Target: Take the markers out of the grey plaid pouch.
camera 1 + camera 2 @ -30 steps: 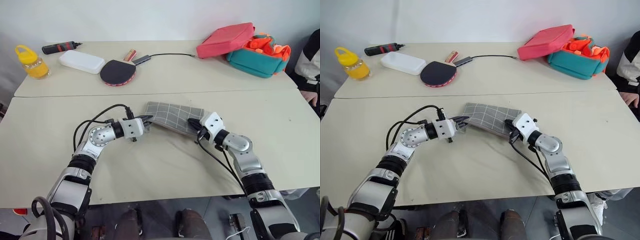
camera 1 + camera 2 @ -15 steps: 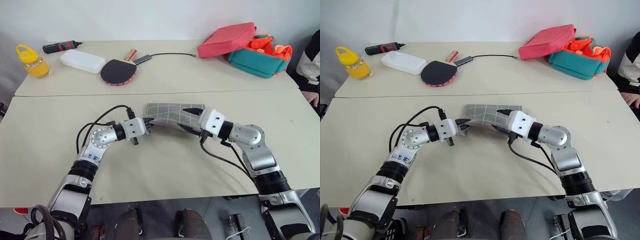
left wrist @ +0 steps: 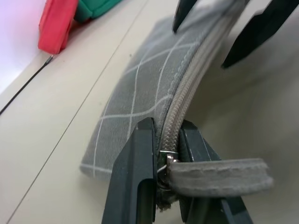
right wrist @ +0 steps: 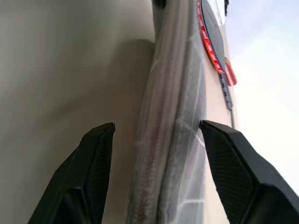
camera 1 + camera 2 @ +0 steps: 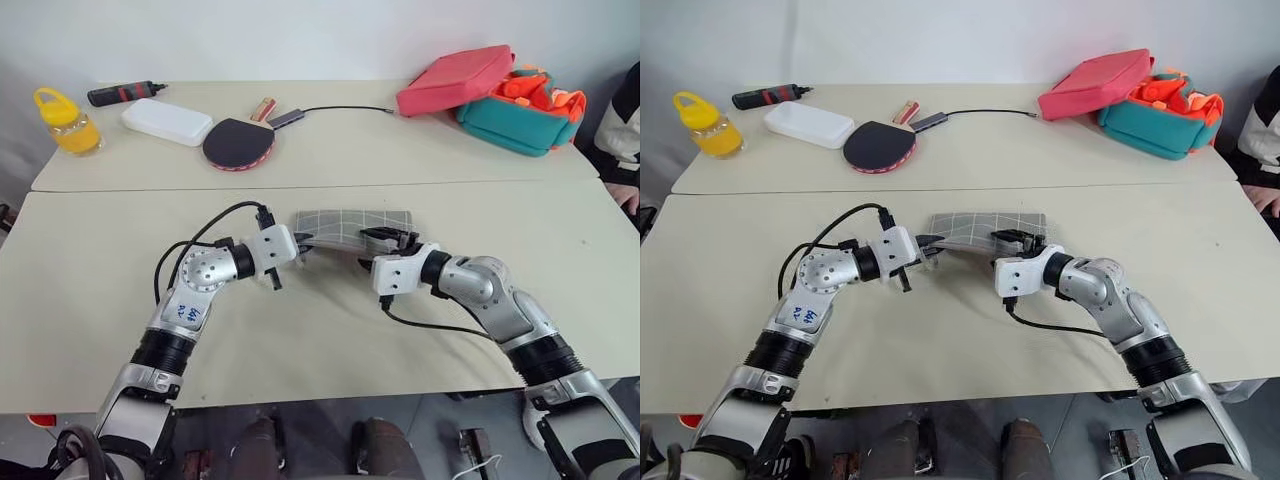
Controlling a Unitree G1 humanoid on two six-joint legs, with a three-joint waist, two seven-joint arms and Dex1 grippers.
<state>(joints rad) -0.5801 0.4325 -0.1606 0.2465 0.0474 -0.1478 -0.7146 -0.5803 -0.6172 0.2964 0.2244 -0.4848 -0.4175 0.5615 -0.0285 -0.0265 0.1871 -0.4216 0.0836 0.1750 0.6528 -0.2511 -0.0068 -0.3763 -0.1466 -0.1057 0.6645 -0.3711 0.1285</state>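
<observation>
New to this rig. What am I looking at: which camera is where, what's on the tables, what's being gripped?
It is a humanoid robot with two arms, each ending in a two-finger black gripper. The two wide pictures come from a stereo camera on its head, looking down over the arms. The two close-ups come from cameras on the wrists, looking along the fingers.

The left gripper is shut on one end of the grey plaid pouch, beside the zipper. The right gripper is open, its fingers either side of the pouch's other end. The zipper looks closed, and I see no markers.

On the far table lie a yellow bottle, a white box, a table tennis paddle, a pink-red case and a teal case.
</observation>
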